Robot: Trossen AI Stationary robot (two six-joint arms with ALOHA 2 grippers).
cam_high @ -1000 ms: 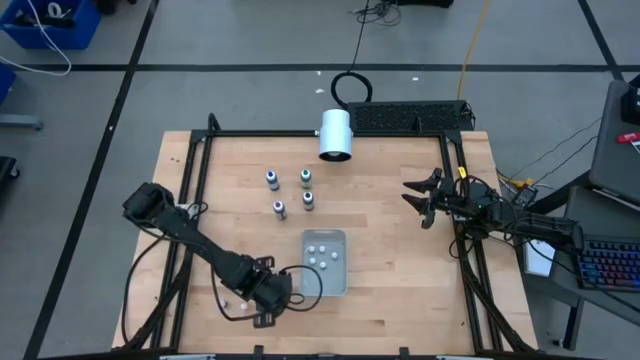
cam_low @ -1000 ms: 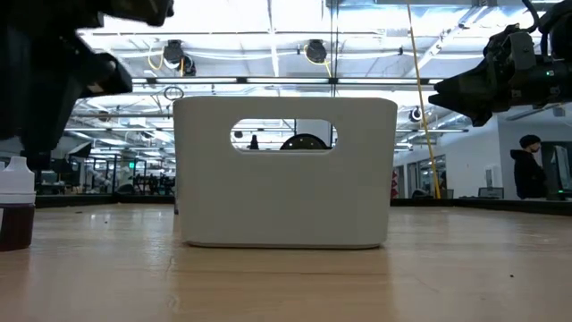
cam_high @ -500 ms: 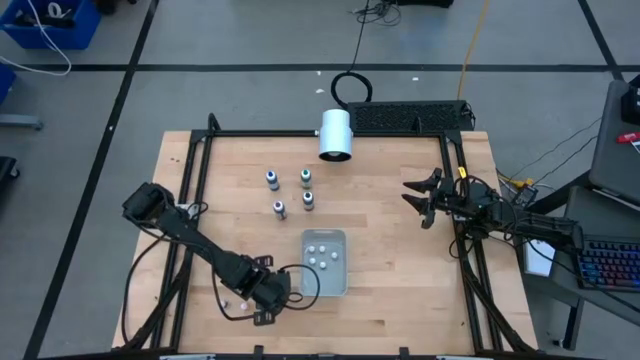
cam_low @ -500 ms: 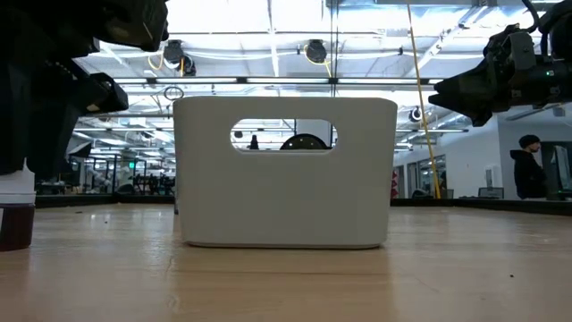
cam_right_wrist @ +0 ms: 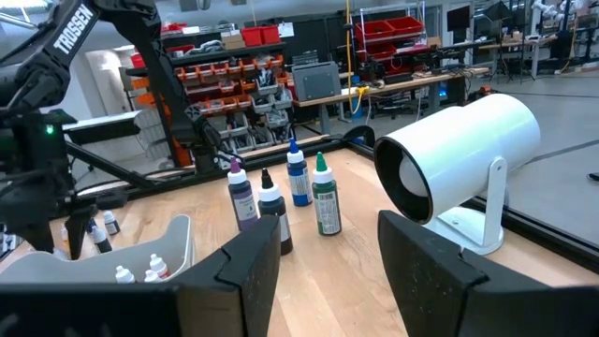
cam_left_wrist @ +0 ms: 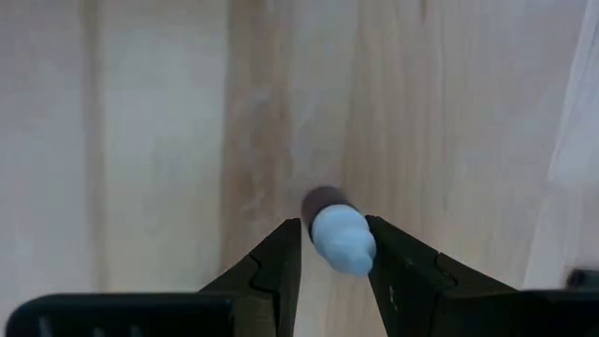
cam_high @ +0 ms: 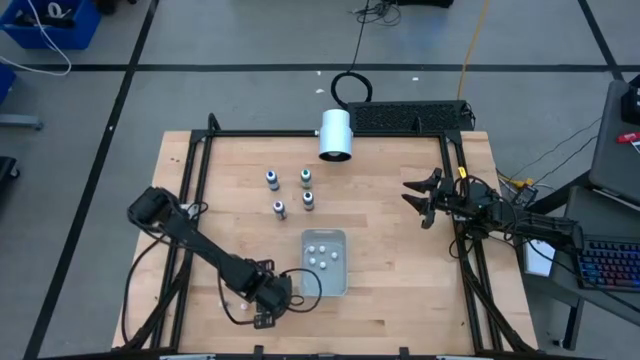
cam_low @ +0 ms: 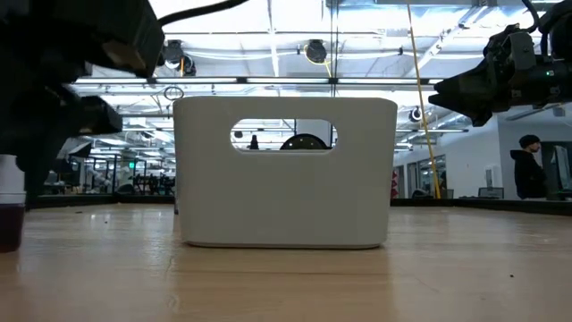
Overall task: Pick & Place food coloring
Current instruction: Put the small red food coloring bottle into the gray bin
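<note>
Robotics lab or workshop; wooden table (cam_high: 380, 250) framed by black rails; behind it, shelving (cam_right_wrist: 234, 70) stacked with red and orange parts bins; strip lights and ducting overhead; taped concrete floor (cam_high: 250, 40); keyboard (cam_high: 610, 265) beside the table.

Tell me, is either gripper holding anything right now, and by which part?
The left gripper, low beside the white bin, has a bottle between its fingers at the white cap end; a firm grip cannot be confirmed. The right gripper is open and empty.

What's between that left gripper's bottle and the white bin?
Nothing visible. The left gripper is part open around a bottle just beside the bin, with only bare table between them.
</note>
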